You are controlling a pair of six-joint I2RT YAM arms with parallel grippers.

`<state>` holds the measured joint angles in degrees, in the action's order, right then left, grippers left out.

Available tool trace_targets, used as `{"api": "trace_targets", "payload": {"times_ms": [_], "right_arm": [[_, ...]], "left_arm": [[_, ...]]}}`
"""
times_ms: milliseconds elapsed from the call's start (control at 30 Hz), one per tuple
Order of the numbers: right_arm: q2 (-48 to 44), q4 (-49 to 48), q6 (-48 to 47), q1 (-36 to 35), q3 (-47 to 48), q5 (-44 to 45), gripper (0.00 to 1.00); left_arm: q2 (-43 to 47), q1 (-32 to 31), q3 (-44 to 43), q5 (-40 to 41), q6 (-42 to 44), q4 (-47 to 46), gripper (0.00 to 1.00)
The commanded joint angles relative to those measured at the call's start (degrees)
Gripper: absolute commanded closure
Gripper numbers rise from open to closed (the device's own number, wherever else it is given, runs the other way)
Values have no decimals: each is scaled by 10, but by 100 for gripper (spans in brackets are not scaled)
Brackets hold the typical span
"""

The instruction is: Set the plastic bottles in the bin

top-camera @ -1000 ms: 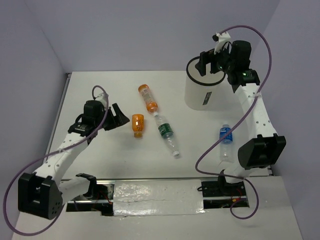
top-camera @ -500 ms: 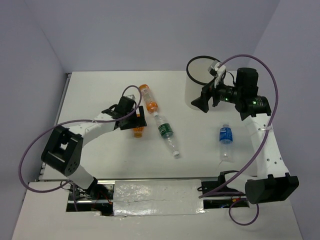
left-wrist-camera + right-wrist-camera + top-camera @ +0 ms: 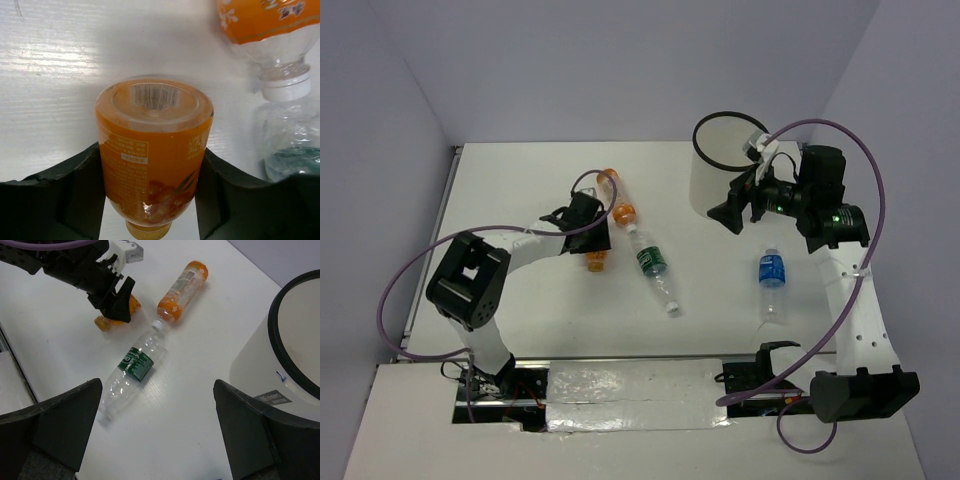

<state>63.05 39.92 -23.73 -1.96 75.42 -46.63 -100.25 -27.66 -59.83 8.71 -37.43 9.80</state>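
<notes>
Showing the left gripper (image 3: 590, 236) at mid-surface, its fingers (image 3: 75, 195) closed against both sides of a short orange bottle (image 3: 155, 150). In the left wrist view the bottle's dimpled base faces up-frame and its orange cap sits at the bottom edge. Whether it rests on the white surface (image 3: 520, 180) or is just off it cannot be told.

A second orange bottle (image 3: 624, 211) lies on its side just beyond the held one, with its white cap pointing towards the near edge. Its cap is touching or nearly touching the base of the green-labelled bottle (image 3: 651, 265); which of the two cannot be told. That bottle is clear and lies slanted towards the near edge.

The blue-labelled bottle (image 3: 772, 275) lies on its side well apart from these, on the right half of the surface, beside the right arm.

The bin (image 3: 708, 190), white with a black rim and a small dark label, stands upright at the far right.

The right gripper (image 3: 735, 212) hangs in front of the bin, clear of the surface, angled towards the bottles. Its fingers (image 3: 65, 425) are spread wide with nothing between them.
</notes>
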Motion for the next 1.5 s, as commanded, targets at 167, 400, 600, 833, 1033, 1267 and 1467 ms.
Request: {"api": "trace_targets", "payload": {"times_ms": [167,400,600,833,1033,1267,1467], "right_arm": [[-28,5,16,42,37,-14,0],[-58,-87,100,119,23,-35,0],[-64,-135,147,145,0,-58,1],[-86,-147,165,162,-23,-64,2],[-104,-161,188,172,-56,-66,2],[-128,-180,206,186,-90,-63,2],[-133,-174,209,198,-107,-51,1]], "left_arm": [[96,-9,-38,-148,28,-67,90],[106,-15,-143,-268,-11,-171,90],[7,-17,-289,-314,-96,-347,88],[-161,-40,-502,-276,-152,-457,88],[-295,-85,-674,-172,-118,-497,88],[-375,-137,-752,-43,34,-504,76],[-403,-139,-763,-12,67,-455,49]]}}
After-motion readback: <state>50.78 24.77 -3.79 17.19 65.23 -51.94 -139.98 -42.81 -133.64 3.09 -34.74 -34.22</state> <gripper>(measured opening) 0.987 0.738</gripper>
